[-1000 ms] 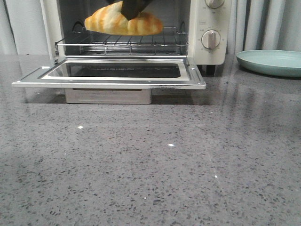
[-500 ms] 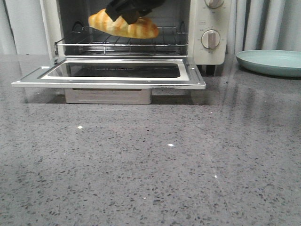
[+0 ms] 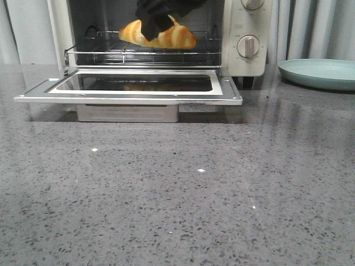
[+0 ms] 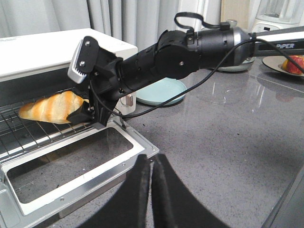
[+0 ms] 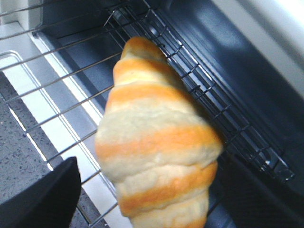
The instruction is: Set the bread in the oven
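The bread (image 3: 173, 37), a golden roll with cream stripes, lies on the wire rack (image 3: 111, 51) inside the cream-white oven (image 3: 236, 55). The oven's glass door (image 3: 127, 98) is dropped open and flat. My right gripper (image 3: 157, 23) reaches into the oven over the bread. In the right wrist view the bread (image 5: 156, 142) sits between the spread fingers (image 5: 47, 194), with a gap on one side, so the gripper is open. The left wrist view shows the bread (image 4: 50, 107) on the rack beside the right gripper (image 4: 88, 111). My left gripper (image 4: 152, 164) is open and empty, above the counter by the door's corner.
A pale green plate (image 3: 319, 75) sits on the grey stone counter right of the oven; it also shows in the left wrist view (image 4: 161, 90). A plate with a red apple (image 4: 294, 64) stands farther right. Curtains hang behind the oven.
My right gripper carried the bread deeper into the oven and to the right, down onto the rack. The left arm has not visibly moved.
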`<action>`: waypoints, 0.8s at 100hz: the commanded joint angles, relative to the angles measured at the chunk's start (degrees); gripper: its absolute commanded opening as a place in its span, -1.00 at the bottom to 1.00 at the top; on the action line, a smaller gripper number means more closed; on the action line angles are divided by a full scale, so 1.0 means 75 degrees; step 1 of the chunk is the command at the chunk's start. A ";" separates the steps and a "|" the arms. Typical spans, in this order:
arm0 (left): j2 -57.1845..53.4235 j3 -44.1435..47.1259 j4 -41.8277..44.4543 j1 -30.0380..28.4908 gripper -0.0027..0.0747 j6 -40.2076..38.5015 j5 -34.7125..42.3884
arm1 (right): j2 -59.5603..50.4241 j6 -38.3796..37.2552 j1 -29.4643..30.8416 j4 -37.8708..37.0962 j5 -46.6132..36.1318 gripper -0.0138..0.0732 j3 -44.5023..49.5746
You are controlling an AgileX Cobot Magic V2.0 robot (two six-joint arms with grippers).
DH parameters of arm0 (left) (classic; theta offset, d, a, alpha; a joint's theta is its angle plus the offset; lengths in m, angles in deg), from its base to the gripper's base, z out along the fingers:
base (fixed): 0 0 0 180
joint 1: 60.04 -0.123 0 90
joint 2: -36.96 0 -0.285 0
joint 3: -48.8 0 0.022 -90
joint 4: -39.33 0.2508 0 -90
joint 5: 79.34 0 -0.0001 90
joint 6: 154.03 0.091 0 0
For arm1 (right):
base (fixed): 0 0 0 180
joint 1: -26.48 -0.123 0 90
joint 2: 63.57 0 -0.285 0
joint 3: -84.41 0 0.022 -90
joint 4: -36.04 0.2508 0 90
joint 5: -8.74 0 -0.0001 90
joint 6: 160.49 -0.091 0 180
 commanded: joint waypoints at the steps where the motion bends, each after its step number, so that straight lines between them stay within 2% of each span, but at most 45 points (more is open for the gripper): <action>1: -0.0029 -0.0215 0.0072 -0.0024 -0.99 -0.0606 0.0801 | -0.0776 -0.0031 -0.0042 0.0090 -0.0373 0.37 -0.0272; 7: -0.0149 -0.0215 0.0689 -0.0024 -0.99 -0.1062 0.1154 | -0.0966 -0.0031 -0.0062 0.0289 -0.0052 0.12 -0.0272; 12: -0.0292 -0.0215 0.1295 -0.0024 -0.99 -0.1416 0.1396 | -0.1103 -0.0031 -0.0093 0.0427 0.0503 -0.21 -0.0272; 20: -0.0603 -0.0215 0.2333 -0.0024 -0.99 -0.1947 0.1620 | -0.1323 -0.0031 -0.0109 0.0650 0.1235 -0.85 -0.0217; 28: -0.0930 -0.0215 0.3383 -0.0024 -0.99 -0.2242 0.1565 | -0.1748 -0.0031 -0.0109 0.1456 0.1221 -0.81 0.0174; 38: -0.1404 -0.0149 0.4243 -0.0024 -0.99 -0.2344 0.1195 | -0.2634 -0.0031 -0.0203 0.2284 0.0661 -0.81 0.1090; 58: -0.2551 0.0564 0.4726 -0.0024 -0.99 -0.2360 0.0777 | -0.5158 -0.0031 -0.0655 0.2343 0.0125 -0.81 0.3758; 80: -0.3212 0.1840 0.4741 -0.0024 -0.99 -0.2360 0.0821 | -0.8318 -0.0031 -0.0684 0.2403 -0.0355 -0.81 0.6645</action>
